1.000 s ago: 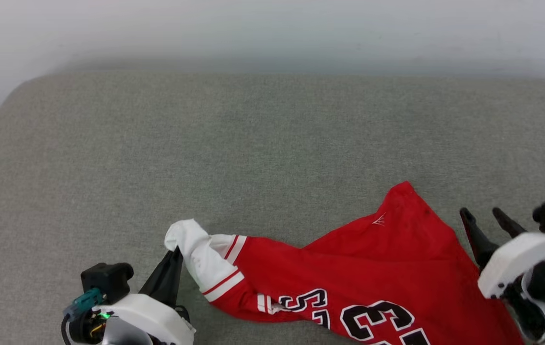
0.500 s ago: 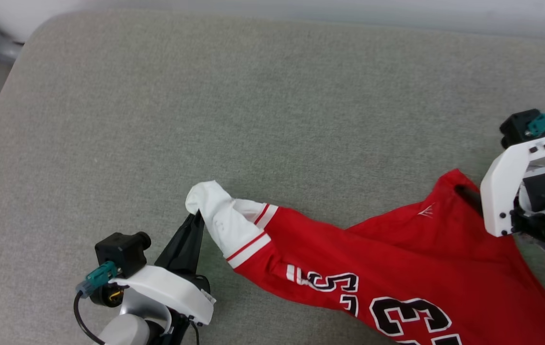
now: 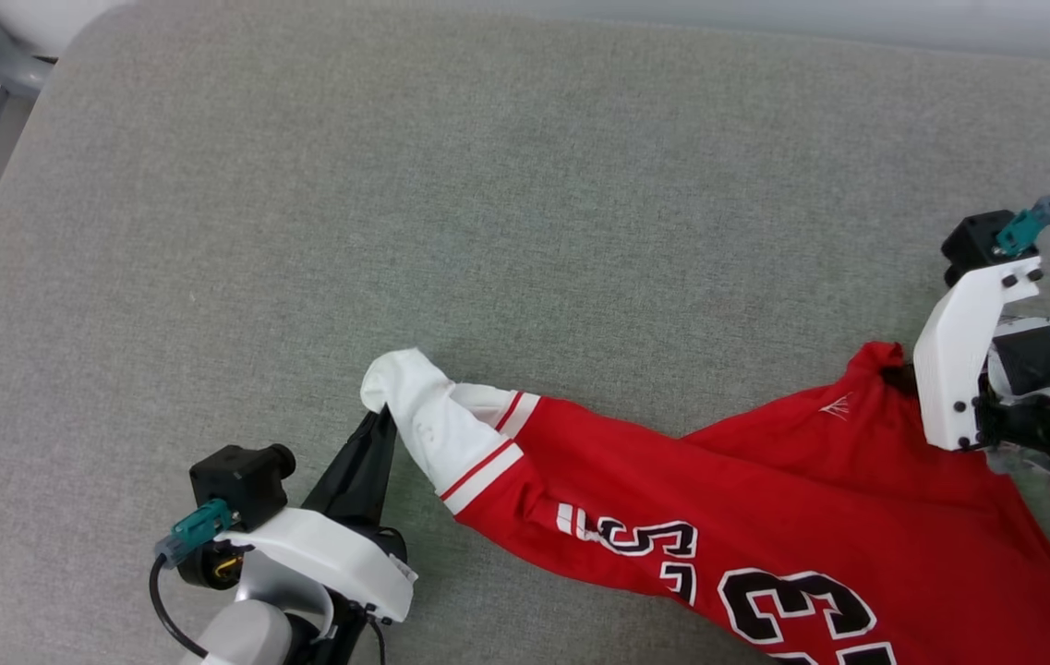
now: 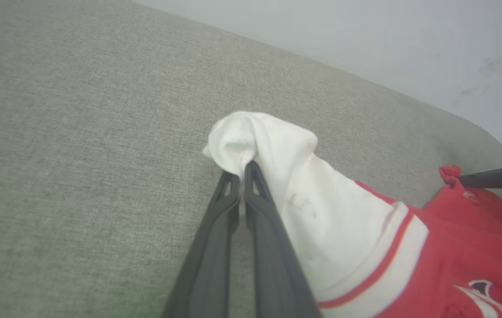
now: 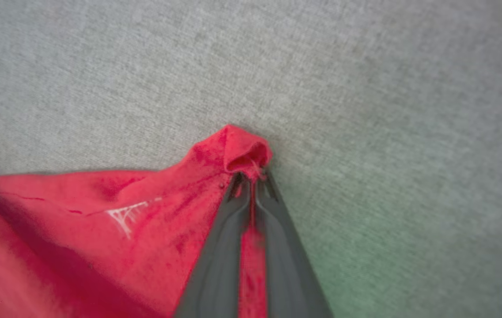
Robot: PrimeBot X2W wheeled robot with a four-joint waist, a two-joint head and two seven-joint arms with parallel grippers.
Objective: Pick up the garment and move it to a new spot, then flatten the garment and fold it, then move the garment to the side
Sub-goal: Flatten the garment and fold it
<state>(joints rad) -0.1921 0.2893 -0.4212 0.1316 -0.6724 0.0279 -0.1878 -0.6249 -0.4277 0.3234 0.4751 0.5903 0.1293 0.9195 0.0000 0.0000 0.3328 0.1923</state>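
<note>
Head view: you have the soft, light garment sprawled on the grey surface, left jaws pinched shut on its white sleeve, right jaws clamped on a red corner, so expect sag.

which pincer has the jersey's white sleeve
The left pincer: it is shut on the white sleeve tip, while the right pincer pinches a red corner of the jersey.

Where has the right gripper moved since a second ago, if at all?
Yes. The right gripper went from beside the garment's right edge to its far red corner, which it now pinches shut.
</note>
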